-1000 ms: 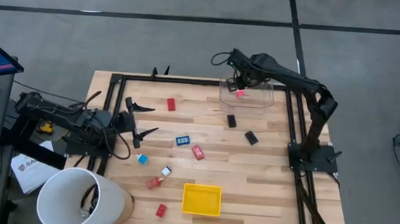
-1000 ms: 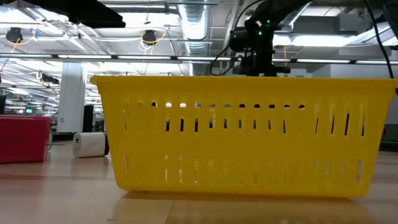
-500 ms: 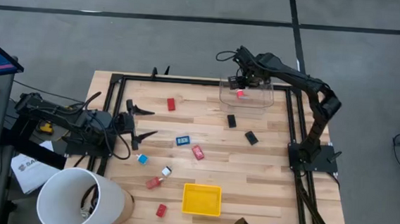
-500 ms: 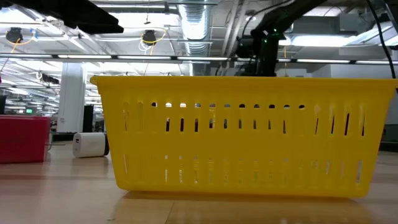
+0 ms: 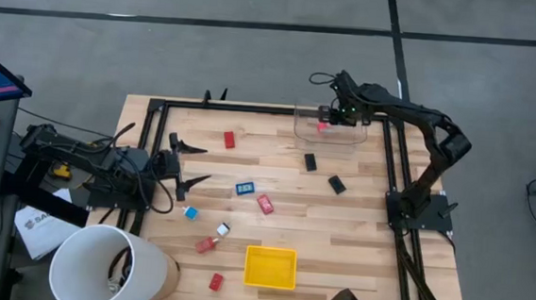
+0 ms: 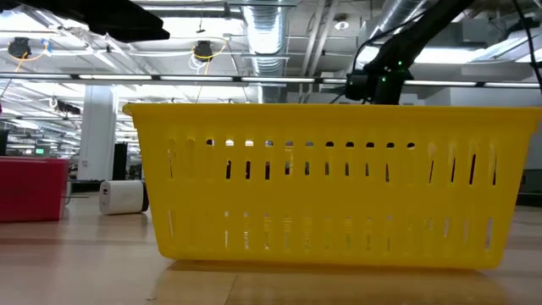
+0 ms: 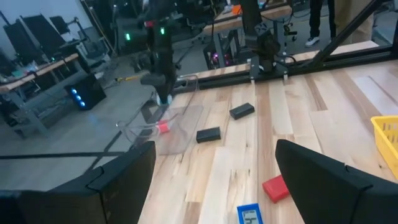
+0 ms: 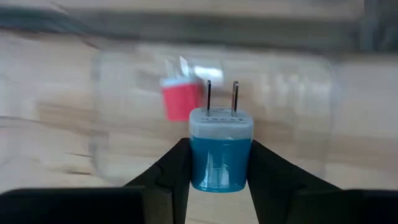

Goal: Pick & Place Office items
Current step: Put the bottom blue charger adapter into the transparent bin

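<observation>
right claw (image 8: 219,163) grips blue plug (image 8: 220,149) above clear box (image 5: 330,126)

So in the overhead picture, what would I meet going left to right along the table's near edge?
White bucket → red piece → yellow tray. They sit well apart from one another.

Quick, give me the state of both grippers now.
Left gripper: open, empty, waiting at the table's left edge.
Right gripper: shut on the blue plug adapter, over the clear box.
</observation>
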You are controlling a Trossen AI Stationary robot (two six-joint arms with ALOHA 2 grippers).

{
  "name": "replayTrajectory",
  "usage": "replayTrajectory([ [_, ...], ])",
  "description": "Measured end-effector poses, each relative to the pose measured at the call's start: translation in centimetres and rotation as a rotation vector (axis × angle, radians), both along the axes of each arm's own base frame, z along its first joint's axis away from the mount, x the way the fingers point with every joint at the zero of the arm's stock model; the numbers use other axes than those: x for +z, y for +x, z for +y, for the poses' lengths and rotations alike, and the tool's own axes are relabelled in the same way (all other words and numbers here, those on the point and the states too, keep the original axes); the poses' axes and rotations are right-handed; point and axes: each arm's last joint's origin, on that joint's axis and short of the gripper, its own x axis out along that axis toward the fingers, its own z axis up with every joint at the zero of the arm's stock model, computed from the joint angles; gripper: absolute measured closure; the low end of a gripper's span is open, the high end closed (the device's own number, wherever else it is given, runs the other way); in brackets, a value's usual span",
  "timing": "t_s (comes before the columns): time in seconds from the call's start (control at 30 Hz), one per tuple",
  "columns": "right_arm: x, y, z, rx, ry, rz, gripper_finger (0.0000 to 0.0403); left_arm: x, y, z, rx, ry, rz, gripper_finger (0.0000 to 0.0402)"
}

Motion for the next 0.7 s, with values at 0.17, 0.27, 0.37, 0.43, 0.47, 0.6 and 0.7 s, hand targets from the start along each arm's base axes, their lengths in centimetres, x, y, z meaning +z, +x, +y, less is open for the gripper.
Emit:
replayTrajectory([
  [0.17,-0.39,0.56,-0.3,0.003,-0.023,-0.015,0.0284,0.24,0.04,-0.01,-0.004,0.031,-0.012,0.0073],
  [0.27,-0.43,0.63,-0.31,0.003,-0.027,-0.014,0.0284,0.4,0.06,-0.01,-0.006,0.042,-0.024,0.0073],
  [0.37,-0.51,0.37,-0.22,-0.008,-0.03,0.028,0.0284,0.52,0.07,-0.02,-0.008,0.056,-0.031,0.0073],
  [0.43,-0.53,0.24,-0.21,-0.015,-0.036,0.05,0.0284,0.65,0.08,-0.02,-0.009,0.068,-0.04,0.0073],
  [0.47,-0.53,0.23,-0.21,-0.016,-0.038,0.052,0.0284,0.73,0.09,-0.02,-0.009,0.07,-0.047,0.0073],
  [0.6,-0.71,0.34,-0.25,-0.034,-0.031,0.046,0.0284,0.91,0.11,-0.03,-0.011,0.083,-0.06,0.0073],
  [0.7,-0.66,0.44,-0.37,-0.05,-0.041,0.029,0.0284,0.99,0.11,-0.03,-0.011,0.089,-0.066,0.0073],
])
